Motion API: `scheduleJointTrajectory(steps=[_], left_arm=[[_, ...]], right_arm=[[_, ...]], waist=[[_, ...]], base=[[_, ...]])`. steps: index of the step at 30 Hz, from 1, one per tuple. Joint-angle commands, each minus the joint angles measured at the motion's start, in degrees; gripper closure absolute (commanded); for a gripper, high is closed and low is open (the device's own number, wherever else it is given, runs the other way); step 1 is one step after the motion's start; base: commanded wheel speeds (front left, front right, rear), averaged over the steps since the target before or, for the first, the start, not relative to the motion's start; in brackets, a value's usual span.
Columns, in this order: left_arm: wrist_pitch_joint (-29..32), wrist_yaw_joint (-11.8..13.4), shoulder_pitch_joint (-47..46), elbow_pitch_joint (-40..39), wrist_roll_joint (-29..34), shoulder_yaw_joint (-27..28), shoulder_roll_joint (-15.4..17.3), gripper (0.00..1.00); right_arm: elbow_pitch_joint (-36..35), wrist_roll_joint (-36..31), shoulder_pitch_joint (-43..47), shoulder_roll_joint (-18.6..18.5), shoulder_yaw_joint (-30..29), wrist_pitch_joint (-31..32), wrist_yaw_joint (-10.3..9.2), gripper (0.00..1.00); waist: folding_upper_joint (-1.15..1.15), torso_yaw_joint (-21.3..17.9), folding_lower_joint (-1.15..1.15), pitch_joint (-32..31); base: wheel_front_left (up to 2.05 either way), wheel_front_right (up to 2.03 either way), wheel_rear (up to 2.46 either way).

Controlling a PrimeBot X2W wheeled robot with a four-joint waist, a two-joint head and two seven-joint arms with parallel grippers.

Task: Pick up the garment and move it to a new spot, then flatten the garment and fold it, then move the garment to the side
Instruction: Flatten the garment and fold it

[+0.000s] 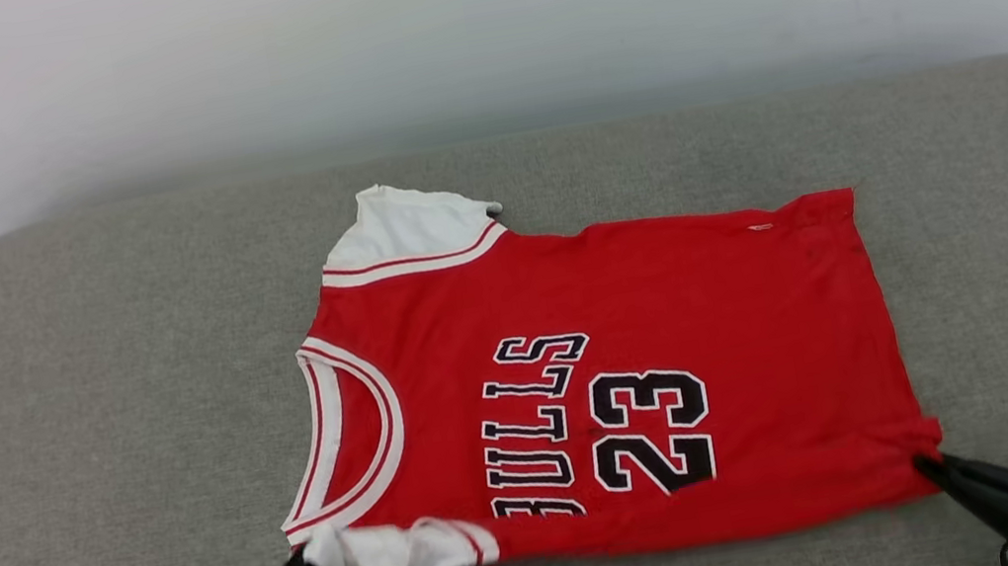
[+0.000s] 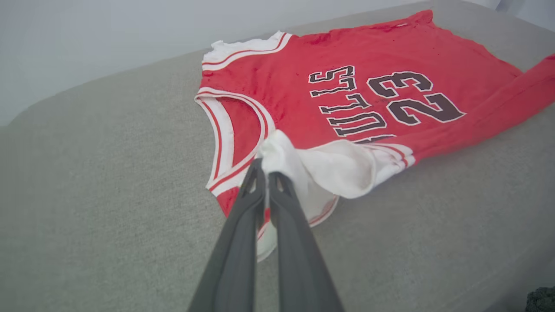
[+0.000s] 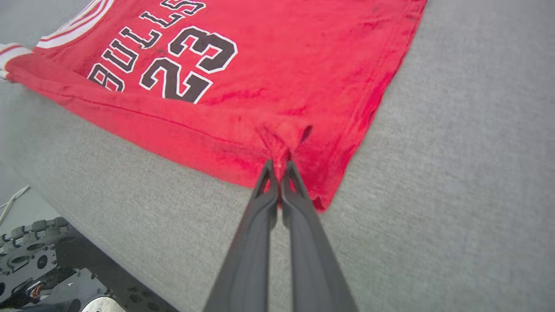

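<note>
left pincer [image 2: 264, 168], right pincer [image 3: 280, 165] pinch garment [image 1: 666, 299] on cushion [image 1: 83, 406].

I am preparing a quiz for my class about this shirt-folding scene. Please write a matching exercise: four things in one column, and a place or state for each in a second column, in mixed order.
Things:
1. left gripper
2. right gripper
3. far sleeve
4. grey cushion

States:
A. lies flat and white, free of both grippers
B. shut on the red bottom corner of the shirt
C. lies under everything
D. shut on the crumpled near sleeve

Pairs: 1-D, 2-B, 3-A, 4-C
</note>
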Motion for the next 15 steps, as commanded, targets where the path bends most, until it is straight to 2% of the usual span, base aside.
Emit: scheduleJointTrajectory(steps=[1,9,15], left_arm=[[0.82,-1.2,-2.58,0.35,0.72,-0.22,0.2,1.0],[5.0,-6.68,-15.43,3.51,3.9,-0.09,0.74,1.0],[4.8,-9.0,-21.12,8.85,3.94,0.91,-0.15,1.0]], right_arm=[[-1.21,-0.88,0.14,0.67,-1.52,1.04,-0.04,1.0],[-5.71,-4.61,-1.85,4.12,-8.35,5.87,-0.04,1.0],[-5.52,-5.83,-3.32,6.7,-10.95,7.96,-0.04,1.0]], waist=[[0.0,-0.13,0.0,1.38],[0.0,-1.56,0.0,6.8],[0.0,-2.86,0.0,11.0]], base=[[0.0,0.0,0.0],[0.0,0.0,0.0],[0.0,0.0,0.0]])
